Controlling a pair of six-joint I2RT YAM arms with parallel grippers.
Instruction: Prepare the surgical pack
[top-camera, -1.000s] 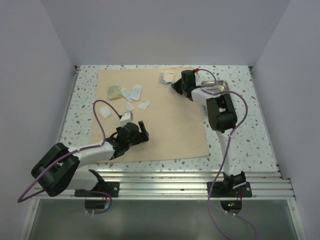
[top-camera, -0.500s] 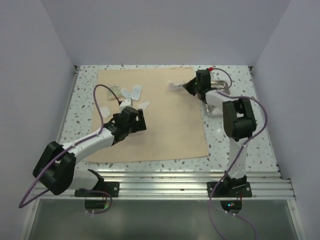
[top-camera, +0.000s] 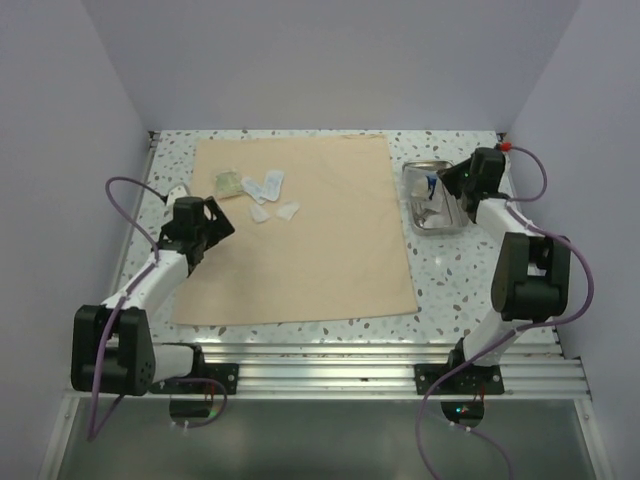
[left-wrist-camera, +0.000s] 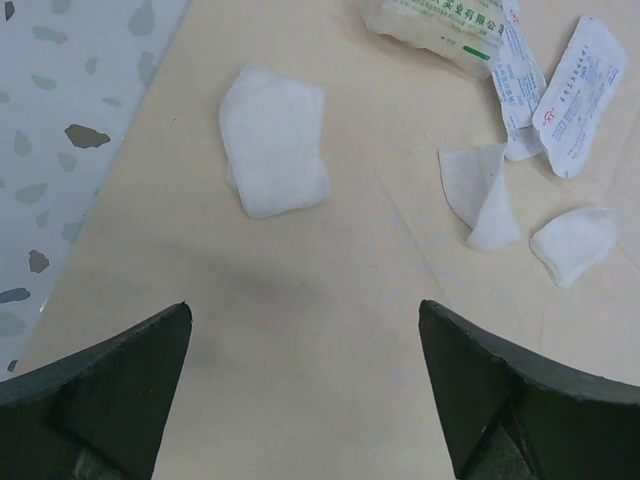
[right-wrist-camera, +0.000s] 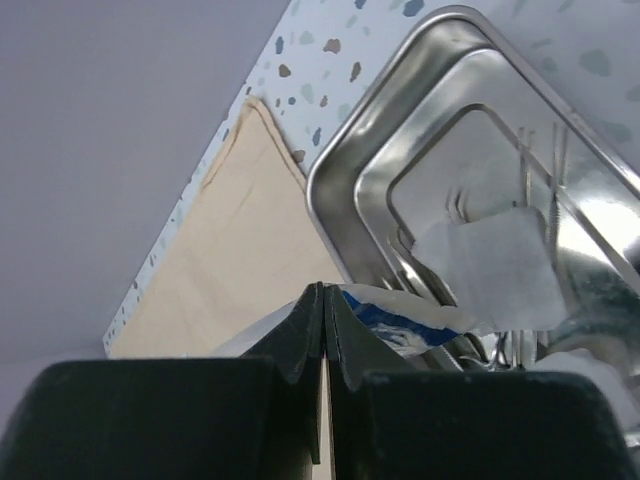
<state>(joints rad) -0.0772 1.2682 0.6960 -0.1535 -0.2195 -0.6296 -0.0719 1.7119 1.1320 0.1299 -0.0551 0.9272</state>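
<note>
Your left gripper (left-wrist-camera: 305, 325) hangs wide open over the wrap (left-wrist-camera: 300, 260) by a gauze pad (left-wrist-camera: 273, 140); right gripper (right-wrist-camera: 325, 300) pinches a packet (right-wrist-camera: 400, 315) over the tray (right-wrist-camera: 350, 170).

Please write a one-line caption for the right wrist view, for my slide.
The shut right pincer pinches a blue-and-white packet over the steel tray, next to the tan wrap sheet.

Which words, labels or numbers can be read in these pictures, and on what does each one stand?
"有限公司": green characters on the green-printed packet, cut by the picture's edge; my reading is uncertain.
White sachets: red and blue print, too small to read.
Blue-printed packet pinched in the right gripper: no letters legible.
Nothing else bears text.
</note>
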